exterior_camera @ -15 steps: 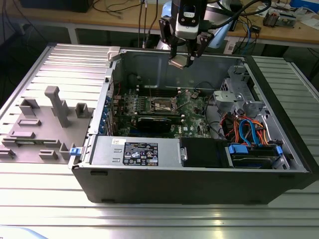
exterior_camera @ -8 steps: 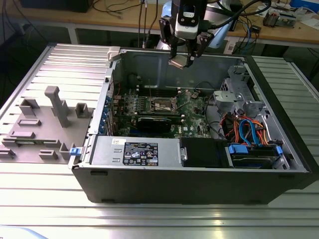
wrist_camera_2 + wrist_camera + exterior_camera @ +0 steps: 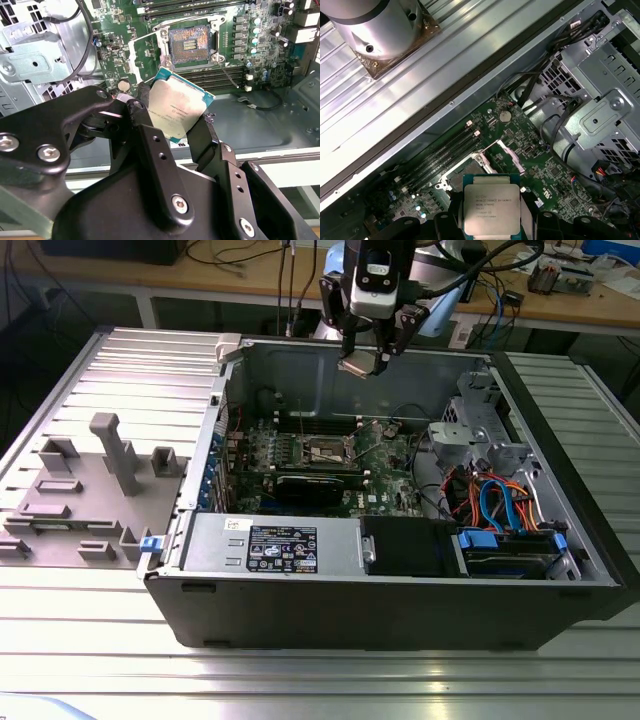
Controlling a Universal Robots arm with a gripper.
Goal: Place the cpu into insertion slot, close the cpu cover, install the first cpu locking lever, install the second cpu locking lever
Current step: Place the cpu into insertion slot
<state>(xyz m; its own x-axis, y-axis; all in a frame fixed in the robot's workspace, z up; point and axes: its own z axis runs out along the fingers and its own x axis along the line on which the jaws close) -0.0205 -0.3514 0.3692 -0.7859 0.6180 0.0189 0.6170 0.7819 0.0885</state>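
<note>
My hand (image 3: 365, 362) is clamped on the cpu (image 3: 175, 110), with a black finger (image 3: 142, 117) on each of two opposite edges. The chip's silver top shows in both wrist views.

The bench (image 3: 90, 640) under everything is bare ribbed metal. Toward its left edge in the exterior view lies a grey fixture (image 3: 90, 490) of moulded blocks and posts. The middle holds an open computer case (image 3: 380, 615) lying on its side, its green motherboard (image 3: 390, 465) flat on the bottom. On that board the insertion slot (image 3: 189, 45) is uncovered, its field of contacts showing, and the cpu cover (image 3: 131, 57) is swung up beside it. Toward the bench's right edge, inside the case, sit a metal drive cage (image 3: 480, 430) and a bundle of orange and blue cables (image 3: 495, 500). Beyond the far edge a wooden desk (image 3: 100, 270) carries loose wires.

My arm is above the case's far wall, wrist pointing down. The hand hangs in the air over the board. The cpu is well apart from the slot and touches nothing but my fingers.

A black-and-white sticker (image 3: 283, 548) sits on the grey box at the case's near wall, its print too small to read. Lines of small print also run across the cpu's top.
</note>
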